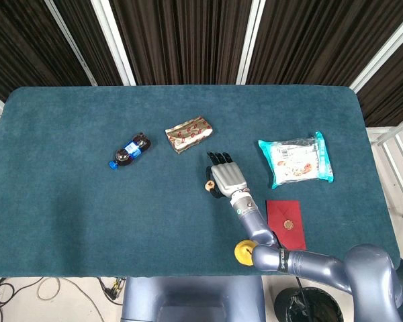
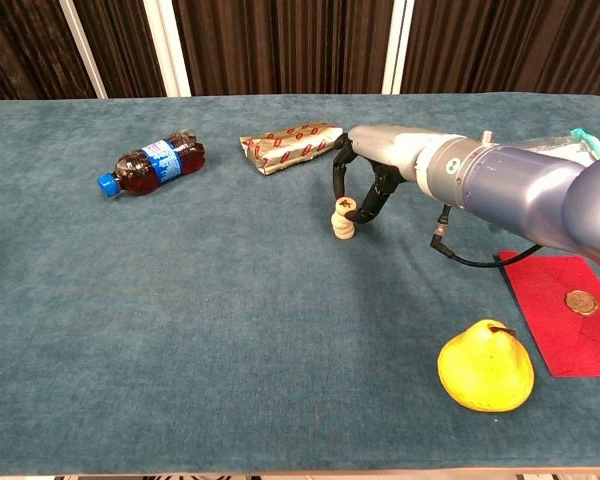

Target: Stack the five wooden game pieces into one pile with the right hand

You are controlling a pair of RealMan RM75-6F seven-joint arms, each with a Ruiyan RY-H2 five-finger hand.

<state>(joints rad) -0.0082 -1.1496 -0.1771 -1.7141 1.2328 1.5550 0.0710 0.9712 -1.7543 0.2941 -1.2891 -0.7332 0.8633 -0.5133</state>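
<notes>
Arched over the pile of wooden pieces (image 2: 343,220) mid-table, right hand (image 2: 365,175), fingertips pinching the top piece, best released gently and lifted straight up to avoid toppling.

one bottle (image 1: 129,150), one pear (image 2: 485,366), two packets (image 1: 189,133)
</notes>
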